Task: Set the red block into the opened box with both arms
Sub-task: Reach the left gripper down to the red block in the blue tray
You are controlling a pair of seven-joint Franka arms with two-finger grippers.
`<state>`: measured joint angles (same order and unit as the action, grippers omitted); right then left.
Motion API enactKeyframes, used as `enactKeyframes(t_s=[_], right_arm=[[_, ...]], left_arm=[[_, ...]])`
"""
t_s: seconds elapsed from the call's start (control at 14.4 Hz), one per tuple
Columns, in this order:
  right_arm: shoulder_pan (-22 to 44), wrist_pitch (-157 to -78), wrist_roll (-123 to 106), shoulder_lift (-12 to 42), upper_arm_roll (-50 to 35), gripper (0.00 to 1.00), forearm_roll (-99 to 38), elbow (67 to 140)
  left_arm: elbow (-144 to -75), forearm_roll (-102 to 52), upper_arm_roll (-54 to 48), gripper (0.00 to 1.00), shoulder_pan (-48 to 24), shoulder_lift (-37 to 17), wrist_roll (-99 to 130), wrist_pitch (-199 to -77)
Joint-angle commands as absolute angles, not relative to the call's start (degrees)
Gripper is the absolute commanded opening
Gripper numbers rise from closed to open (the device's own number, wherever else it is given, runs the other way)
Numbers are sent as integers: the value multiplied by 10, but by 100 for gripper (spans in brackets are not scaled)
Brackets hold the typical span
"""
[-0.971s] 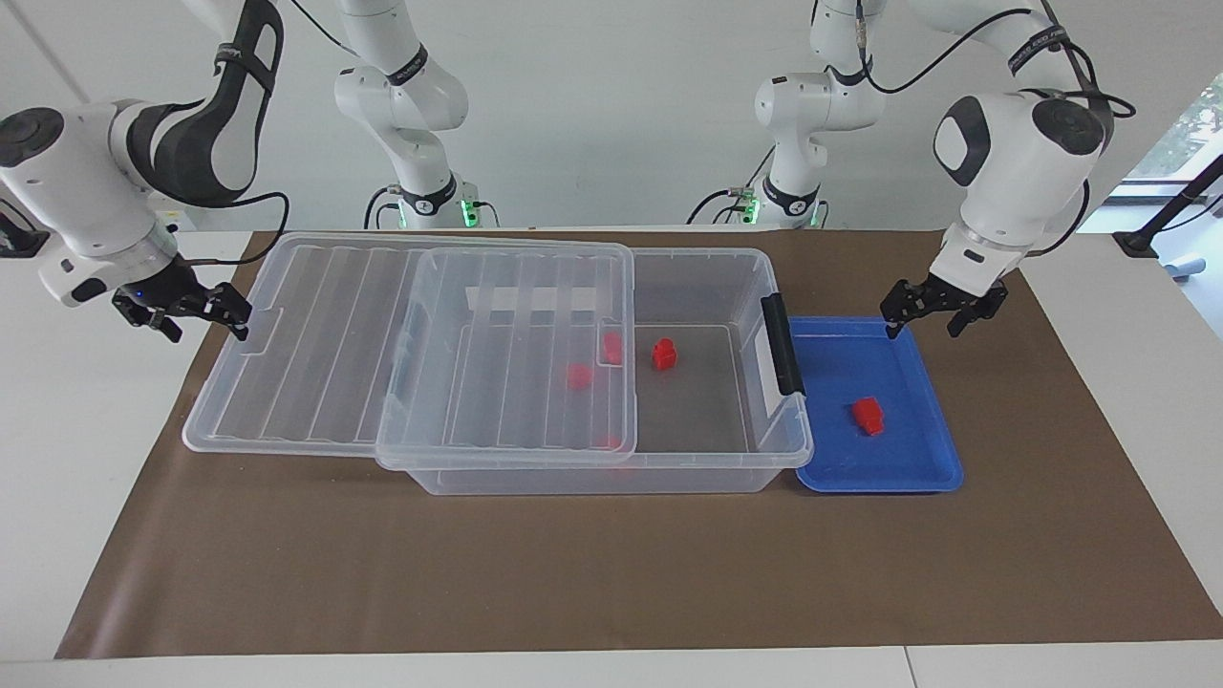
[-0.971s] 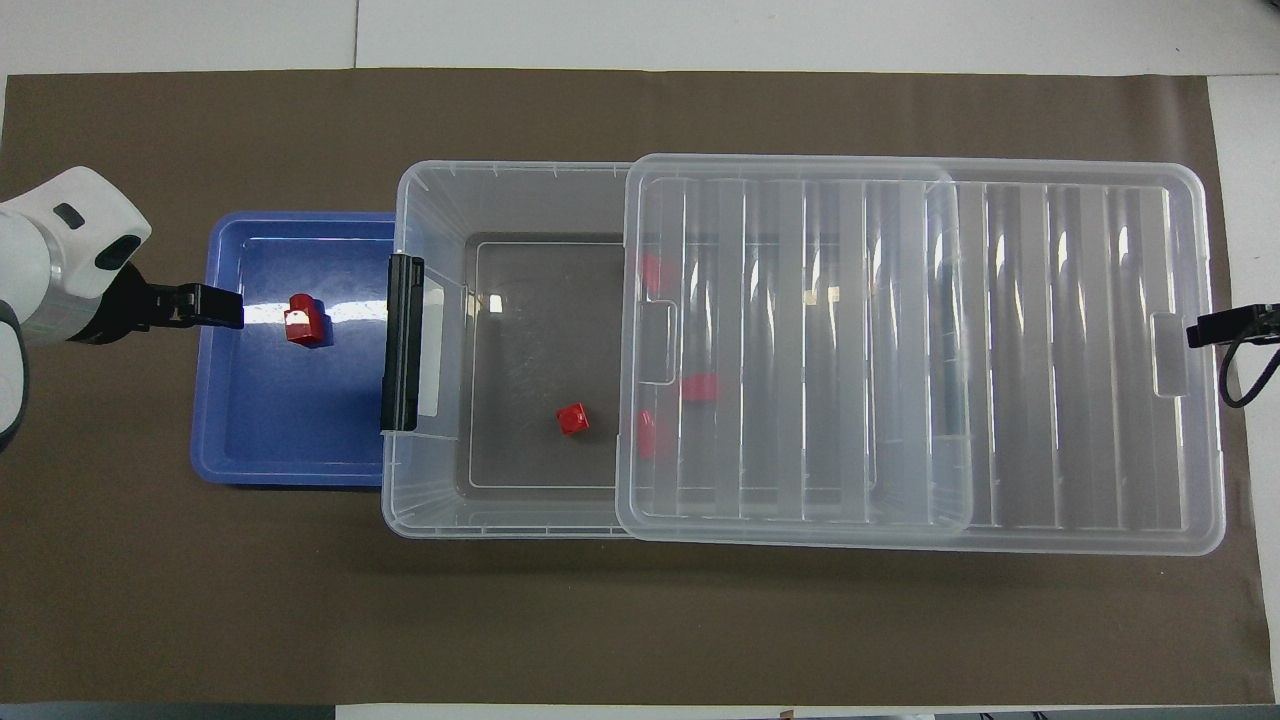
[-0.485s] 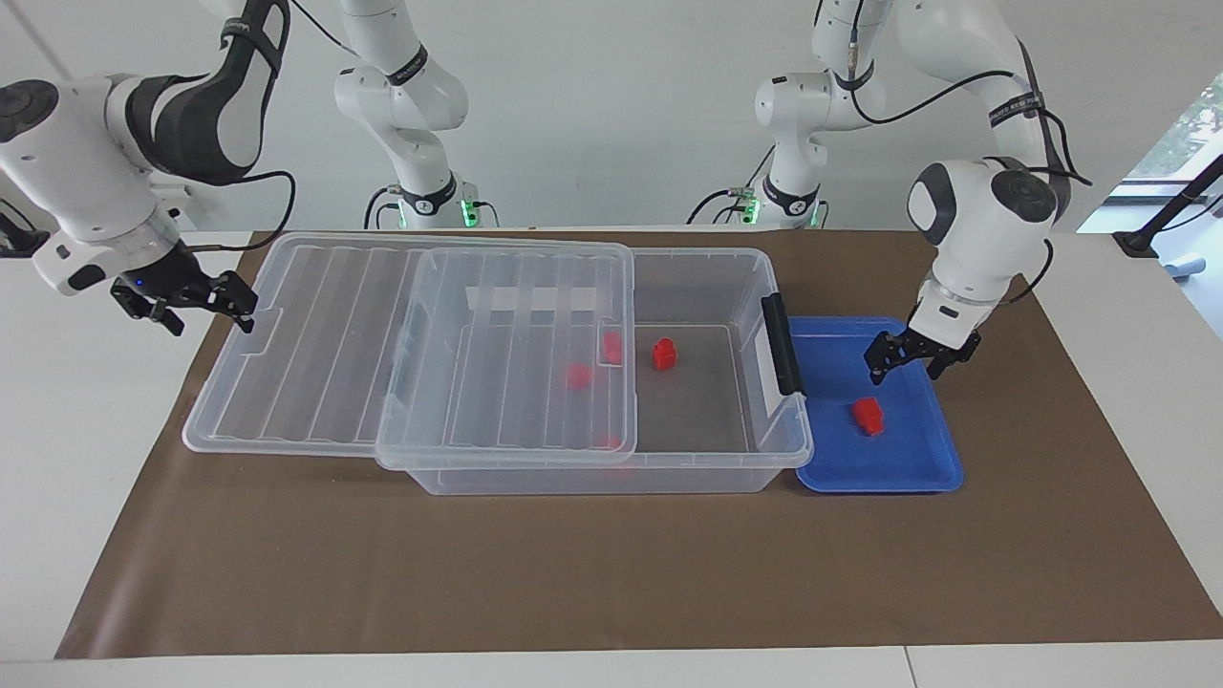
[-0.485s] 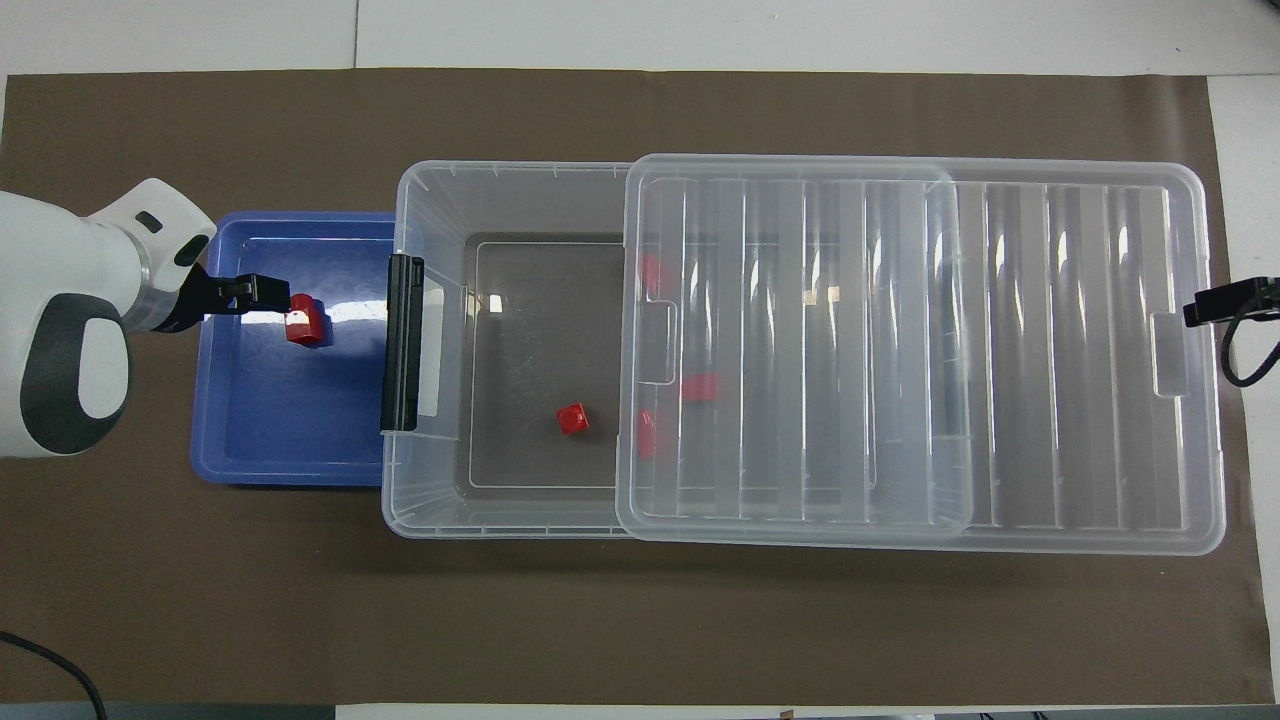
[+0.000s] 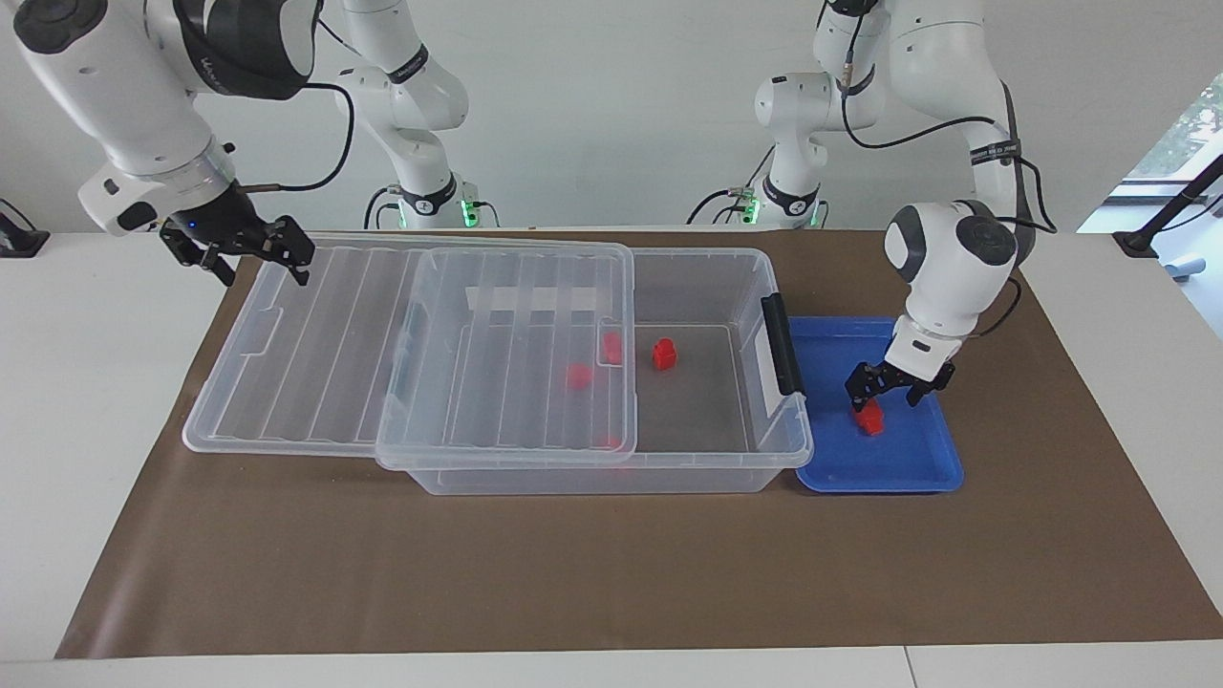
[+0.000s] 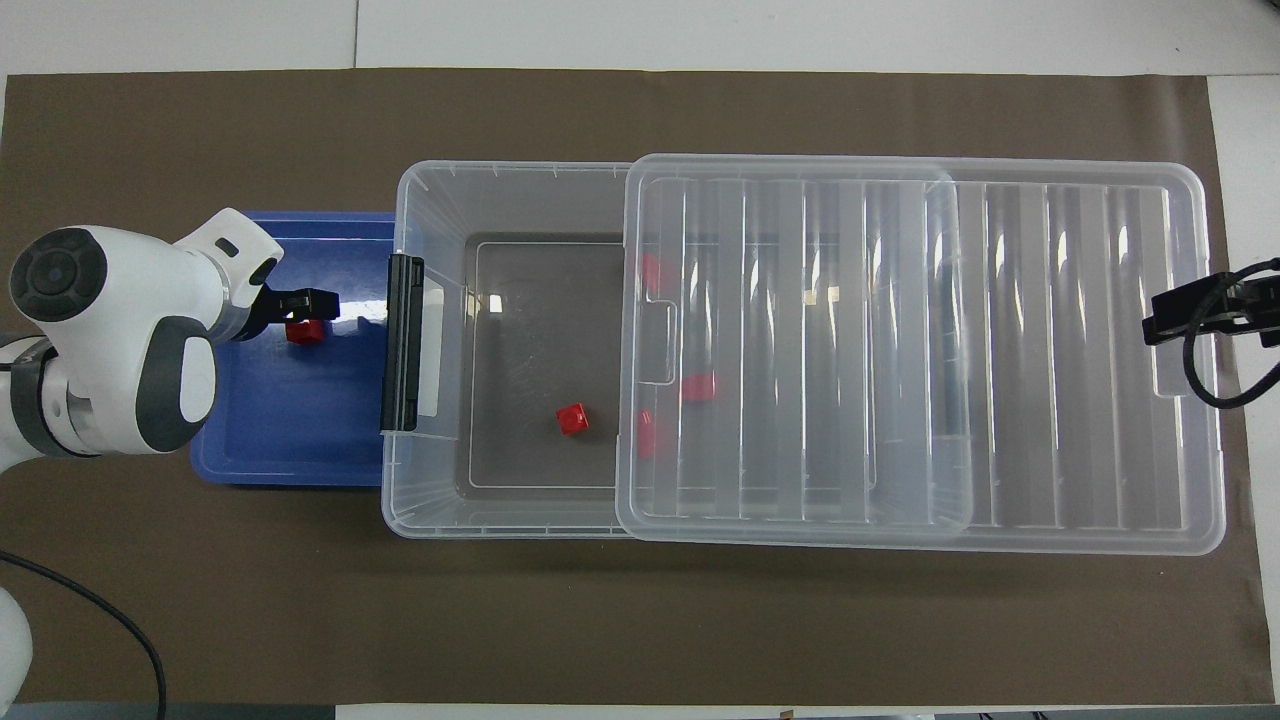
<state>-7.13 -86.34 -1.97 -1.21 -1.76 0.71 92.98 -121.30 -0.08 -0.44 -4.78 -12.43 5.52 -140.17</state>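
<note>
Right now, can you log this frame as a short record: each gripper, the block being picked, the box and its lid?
left gripper: open, low over the red block in the blue tray, fingers straddling it, not closed
right gripper: open, over the lid's end toward the right arm's end of the table
lid: slid partway off, still resting on the box
box: open at the end by the black latch
blocks in box: one in the open part, others seen through the lid

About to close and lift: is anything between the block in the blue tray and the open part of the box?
Only the box end wall with its black latch stands between the red block and the uncovered part; lift over it.
</note>
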Motion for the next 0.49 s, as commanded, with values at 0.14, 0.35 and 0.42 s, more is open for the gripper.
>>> enactKeyframes(t_s=[0.14,0.35,0.42], right_arm=[[-73,-865,-18,-21,-12,100,15,940],[-71,-860,-21,-22,-12,100,14,942],[-71,-861,-22,-23,-12,100,14,943]], left_arm=[[-1223,-6,3,100,-57,-131,59,-1419],[-1225,-6,3,100,-57,-128,59,-1397],[-1225,-6,3,100,-57,-127,59,-1384]])
